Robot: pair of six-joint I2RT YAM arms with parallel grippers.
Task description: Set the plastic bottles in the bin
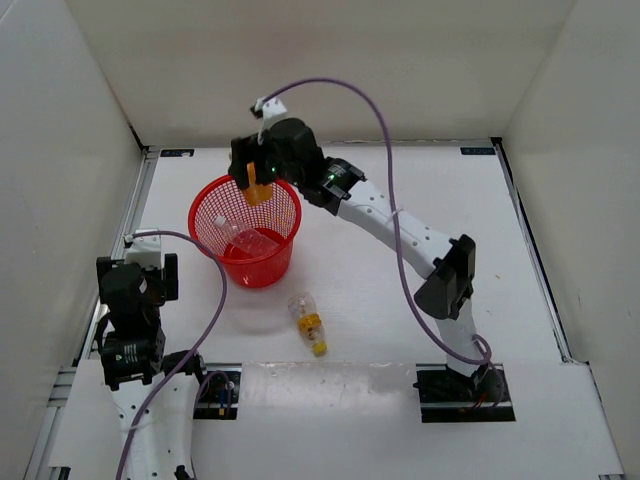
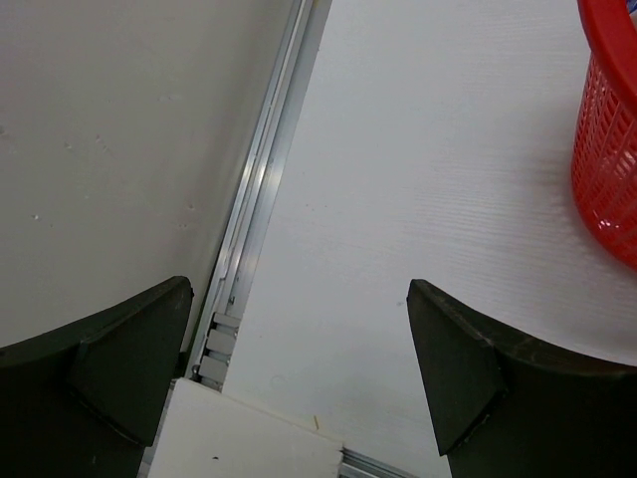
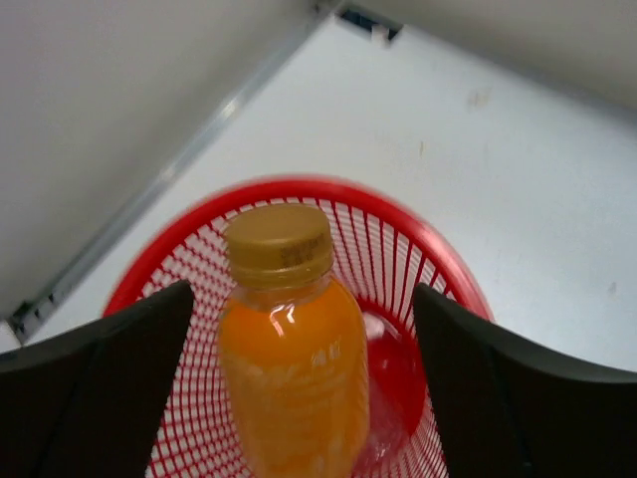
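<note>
I held the right gripper [image 3: 301, 294] over the bin [image 3: 398, 249] so the orange bottle [image 3: 294, 368], seemingly loose between fingers spread clear of it, would drop beside the tall clear bottle [image 1: 240, 238]; the left gripper [image 2: 299, 287] waited, fingers apart and empty.

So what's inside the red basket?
A clear bottle with a white cap lies inside the basket. The orange bottle, between the sides of the open right hand, covers part of the bottom.

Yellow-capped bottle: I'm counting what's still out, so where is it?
Top view: the yellow-capped bottle lies on its side on the table, outside the bin, just near-right of its base.
</note>
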